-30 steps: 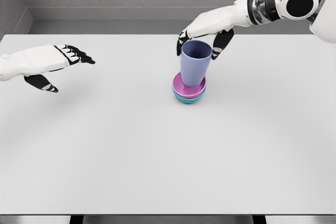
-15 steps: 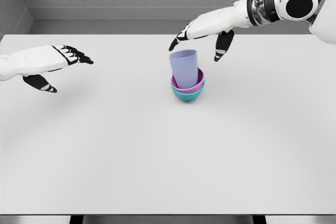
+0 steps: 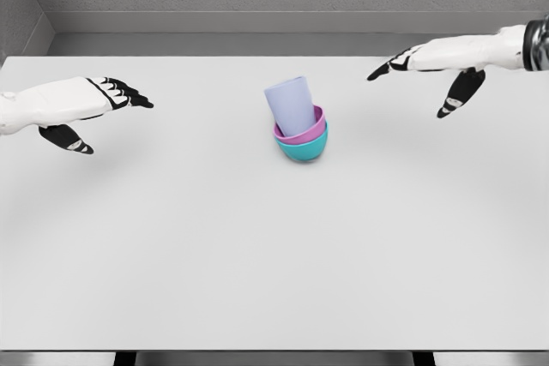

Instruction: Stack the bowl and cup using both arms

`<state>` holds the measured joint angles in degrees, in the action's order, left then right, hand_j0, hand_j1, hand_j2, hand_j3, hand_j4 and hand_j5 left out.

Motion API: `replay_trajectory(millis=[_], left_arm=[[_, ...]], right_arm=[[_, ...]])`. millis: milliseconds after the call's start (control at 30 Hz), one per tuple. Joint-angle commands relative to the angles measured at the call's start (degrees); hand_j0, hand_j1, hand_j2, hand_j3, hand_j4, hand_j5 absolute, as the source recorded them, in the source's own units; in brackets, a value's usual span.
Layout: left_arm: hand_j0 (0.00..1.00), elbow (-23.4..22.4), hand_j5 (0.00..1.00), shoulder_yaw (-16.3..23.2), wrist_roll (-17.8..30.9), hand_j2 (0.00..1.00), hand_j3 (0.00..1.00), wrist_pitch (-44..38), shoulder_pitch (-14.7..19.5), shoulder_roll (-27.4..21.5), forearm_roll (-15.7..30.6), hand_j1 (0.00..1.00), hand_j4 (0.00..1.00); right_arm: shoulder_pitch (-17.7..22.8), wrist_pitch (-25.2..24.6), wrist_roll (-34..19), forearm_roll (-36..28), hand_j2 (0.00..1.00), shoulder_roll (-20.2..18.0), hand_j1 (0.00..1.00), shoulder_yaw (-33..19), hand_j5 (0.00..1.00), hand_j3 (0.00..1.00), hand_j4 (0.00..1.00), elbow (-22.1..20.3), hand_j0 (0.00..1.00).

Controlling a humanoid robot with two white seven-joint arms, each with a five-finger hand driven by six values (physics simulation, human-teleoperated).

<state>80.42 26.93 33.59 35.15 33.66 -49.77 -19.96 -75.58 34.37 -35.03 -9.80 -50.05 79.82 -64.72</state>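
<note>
A lavender cup (image 3: 290,105) sits inside a pink bowl (image 3: 307,131), which is nested in a teal bowl (image 3: 304,149) at the table's middle. The cup leans to the left and the whole stack looks tipped. My right hand (image 3: 426,75) hovers well to the right of the stack, fingers spread and holding nothing. My left hand (image 3: 94,109) hangs over the table's left side, open and far from the stack.
The white table (image 3: 257,246) spreads wide in front of the stack. A grey wall runs along its far edge.
My right hand let go of the cup and drew away to the right. The cup dropped into the bowls and tilted left; the stack tipped with it. The left hand stayed put.
</note>
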Motion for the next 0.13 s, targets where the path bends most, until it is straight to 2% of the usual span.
replay_trajectory(millis=[0, 100], left_arm=[[1.00, 0.09, 1.00, -0.04, -0.02, 1.00, 1.00, -0.15, 0.00, 0.03, 0.36, 1.00, 1.00], [1.00, 0.09, 1.00, 0.05, -0.02, 1.00, 1.00, -0.15, 0.00, 0.03, 0.28, 1.00, 1.00]], right_arm=[[0.08, 0.44, 0.03, -0.48, 1.00, -3.74, 1.00, -2.03, 1.00, 1.00, 1.00, 0.12, 1.00], [2.02, 0.52, 0.03, -0.48, 1.00, -5.85, 1.00, -3.44, 1.00, 1.00, 1.00, 0.30, 1.00]])
